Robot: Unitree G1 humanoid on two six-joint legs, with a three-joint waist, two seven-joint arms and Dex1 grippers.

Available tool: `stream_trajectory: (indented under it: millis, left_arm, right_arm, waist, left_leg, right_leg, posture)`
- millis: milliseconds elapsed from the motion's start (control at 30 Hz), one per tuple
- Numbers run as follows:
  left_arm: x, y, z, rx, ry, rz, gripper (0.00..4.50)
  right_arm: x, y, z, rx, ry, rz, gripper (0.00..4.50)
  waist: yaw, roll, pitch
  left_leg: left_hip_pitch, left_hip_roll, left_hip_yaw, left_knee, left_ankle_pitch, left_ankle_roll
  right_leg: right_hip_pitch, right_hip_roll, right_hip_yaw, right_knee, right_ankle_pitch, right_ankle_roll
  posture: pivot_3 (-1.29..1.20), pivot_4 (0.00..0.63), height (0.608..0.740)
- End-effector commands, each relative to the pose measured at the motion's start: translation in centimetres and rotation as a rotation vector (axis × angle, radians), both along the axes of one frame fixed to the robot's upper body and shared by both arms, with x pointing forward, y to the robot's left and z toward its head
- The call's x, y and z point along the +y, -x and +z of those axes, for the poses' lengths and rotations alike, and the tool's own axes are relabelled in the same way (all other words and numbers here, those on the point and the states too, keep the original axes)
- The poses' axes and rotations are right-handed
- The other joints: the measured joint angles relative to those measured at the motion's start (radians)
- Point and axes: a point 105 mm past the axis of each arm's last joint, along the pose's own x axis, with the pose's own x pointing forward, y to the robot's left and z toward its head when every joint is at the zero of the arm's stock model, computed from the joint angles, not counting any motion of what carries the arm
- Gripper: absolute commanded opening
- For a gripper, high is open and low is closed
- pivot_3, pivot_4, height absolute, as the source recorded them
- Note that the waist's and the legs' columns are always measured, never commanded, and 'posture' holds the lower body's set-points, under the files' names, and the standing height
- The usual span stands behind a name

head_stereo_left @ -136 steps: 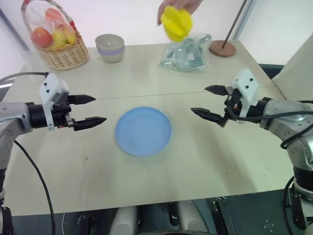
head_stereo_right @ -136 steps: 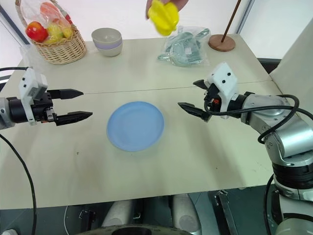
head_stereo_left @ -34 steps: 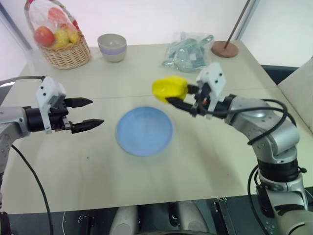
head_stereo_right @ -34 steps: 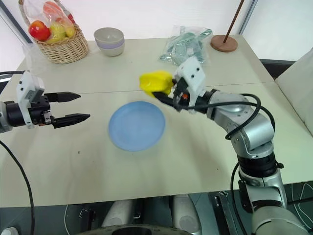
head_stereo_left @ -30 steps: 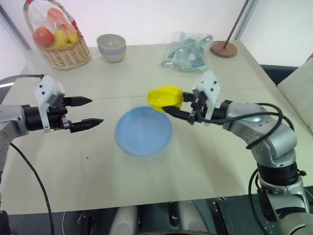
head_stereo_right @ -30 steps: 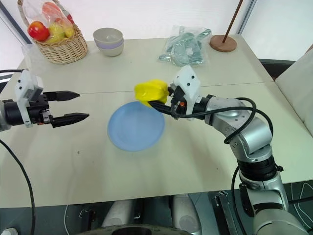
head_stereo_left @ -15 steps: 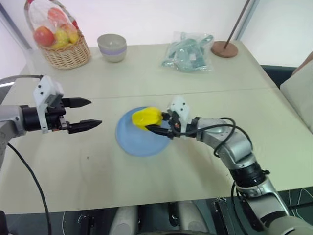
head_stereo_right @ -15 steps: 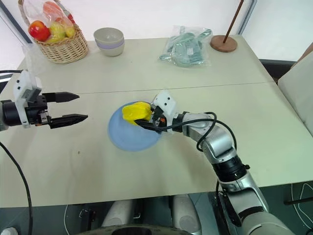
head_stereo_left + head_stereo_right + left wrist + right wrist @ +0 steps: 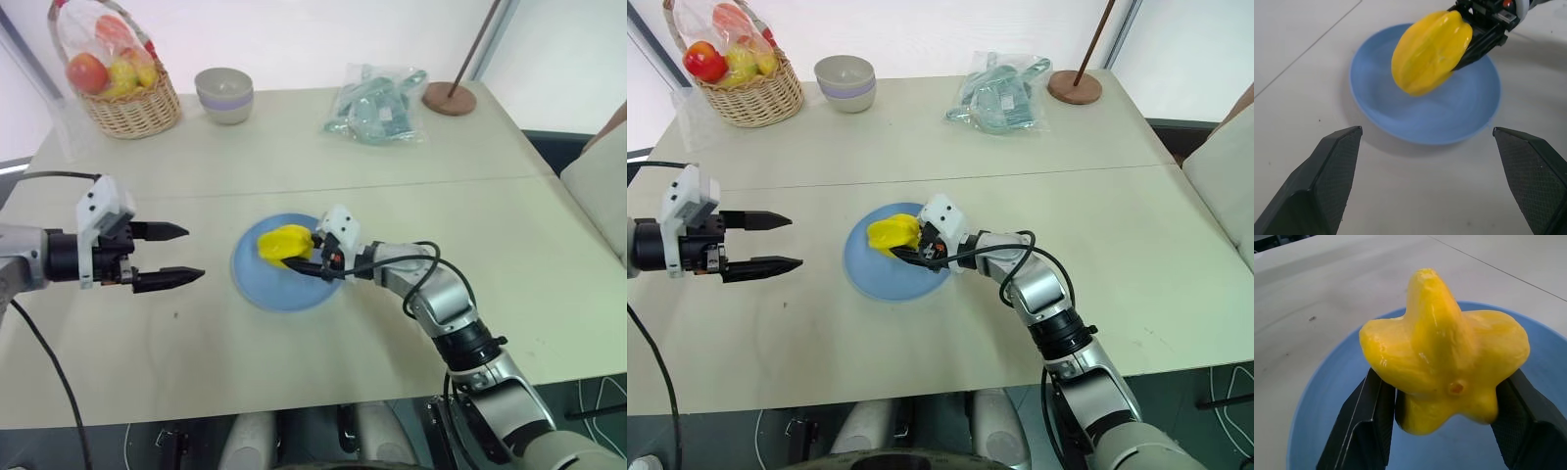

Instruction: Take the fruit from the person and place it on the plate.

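Both jaws differ — right gripper clamps the fruit over the plate, left gripper gapes wide, empty.

The fruit is shining bright yellow. It has bumpy ridges, and from its end it is looking like a star. It is sitting over the plate, on the part nearer the far side, pinched between two black fingers. I cannot tell if it is touching the plate. The plate is round, flat and light blue, and it is lying on the bench.
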Motion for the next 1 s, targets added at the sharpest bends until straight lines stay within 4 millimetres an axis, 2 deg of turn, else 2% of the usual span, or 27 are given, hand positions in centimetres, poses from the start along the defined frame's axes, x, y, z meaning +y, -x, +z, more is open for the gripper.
stream_trajectory:
  millis: [33,133,200,233,333,467,667,867,1000]
  left_arm:
    - [0.4,0.1,0.4,-0.027,-0.055,-0.011,4.5]
    - [0.7,0.1,0.2,-0.027,-0.073,-0.01,4.5]
    - [0.7,0.0,0.2,-0.03,-0.072,-0.011,4.5]
    - [0.7,-0.1,0.3,-0.031,-0.071,-0.011,4.5]
    - [0.6,-0.1,0.4,-0.034,-0.071,-0.012,4.5]
    - [0.6,-0.2,0.5,-0.039,-0.062,-0.014,4.5]
    - [0.5,-0.3,0.8,-0.048,-0.039,-0.013,4.5]
    - [0.8,-0.1,1.1,-0.056,-0.047,-0.015,4.5]
    - [1.0,0.0,1.3,-0.061,-0.042,-0.012,4.5]
  right_arm:
    - [0.5,0.4,0.8,-0.043,-0.015,0.027,2.6]
    - [0.4,0.5,0.8,-0.044,-0.011,0.03,3.35]
    - [0.2,0.6,0.9,-0.048,-0.002,0.032,4.33]
    - [-0.1,0.5,1.0,-0.057,0.005,0.025,4.42]
    - [-0.9,0.4,1.4,-0.082,0.036,0.02,4.42]
    - [-3.0,1.1,3.2,-0.11,0.06,0.033,4.42]
    - [-8.1,3.3,7.2,-0.156,0.117,0.019,4.42]
    - [-12.2,5.6,11.1,-0.171,0.171,-0.022,4.42]
    - [-13.4,6.3,11.4,-0.176,0.218,-0.055,4.42]
  waist:
    - [0.0,0.0,0.0]
    - [0.001,0.0,0.0]
    - [0.001,0.0,0.0]
    - [0.001,0.0,0.0]
    - [0.001,0.0,0.0]
    - [0.003,0.0,0.0]
    - [0.006,0.0,0.0]
    - [0.005,0.0,0.0]
    - [0.004,0.0,0.0]
  left_leg:
    - [0.0,0.0,0.0,0.0,0.0,0.0]
    - [0.0,0.0,0.0,0.0,0.0,0.0]
    - [0.0,0.0,0.0,0.0,0.0,0.0]
    - [0.0,0.0,0.0,0.0,0.0,0.0]
    - [0.0,0.0,0.0,0.0,0.0,0.0]
    - [0.0,0.0,0.0,0.0,0.0,0.0]
    - [0.0,0.0,0.0,0.0,0.0,0.0]
    - [0.0,0.0,0.0,0.0,0.0,0.0]
    - [0.0,0.001,0.0,0.0,0.0,0.0]
  right_leg:
    - [0.0,0.0,0.0,0.0,0.0,0.0]
    - [0.0,0.0,0.0,0.0,0.0,0.0]
    - [0.0,0.0,0.0,0.0,0.0,0.0]
    - [0.0,0.0,0.0,0.0,0.0,0.0]
    - [0.0,0.0,0.0,0.0,0.0,0.0]
    - [0.0,0.0,-0.001,0.0,0.0,0.0]
    - [0.0,0.0,-0.001,-0.001,0.0,0.0]
    - [0.0,0.0,-0.001,-0.001,0.0,0.0]
    - [0.001,0.0,0.0,-0.001,0.0,0.0]
  posture:
    - [0.0,0.15,0.74]
    - [0.0,0.15,0.74]
    - [0.0,0.15,0.74]
    - [0.0,0.15,0.74]
    - [0.0,0.15,0.74]
    - [0.0,0.15,0.74]
    - [0.0,0.15,0.74]
    - [0.0,0.15,0.74]
    - [0.0,0.15,0.74]
